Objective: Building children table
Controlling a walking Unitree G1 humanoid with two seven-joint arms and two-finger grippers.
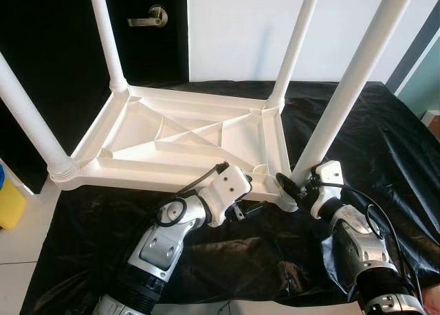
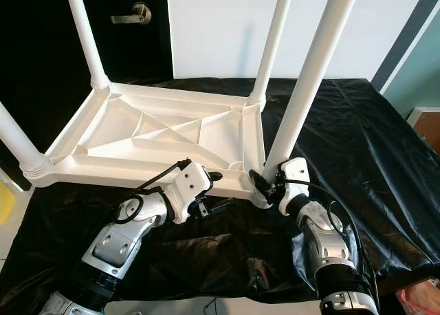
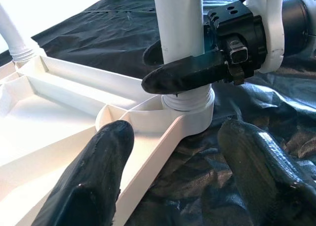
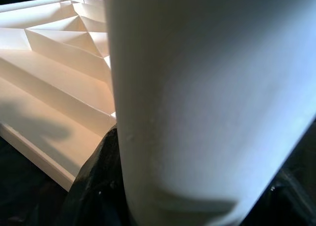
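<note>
A white plastic table lies upside down on a black sheet, its four legs pointing up. My right gripper is shut on the near-right leg just above its threaded base; that leg also looms large in the right wrist view. My left gripper is open at the same corner, low by the table's front rim. One of its fingers is over the ribbed underside, the other over the sheet. The leg's collar sits in the corner socket.
A black door with a lever handle stands behind the table on the left, with a white wall beside it. A yellow object sits on the pale floor at the far left. The black sheet spreads wide to the right.
</note>
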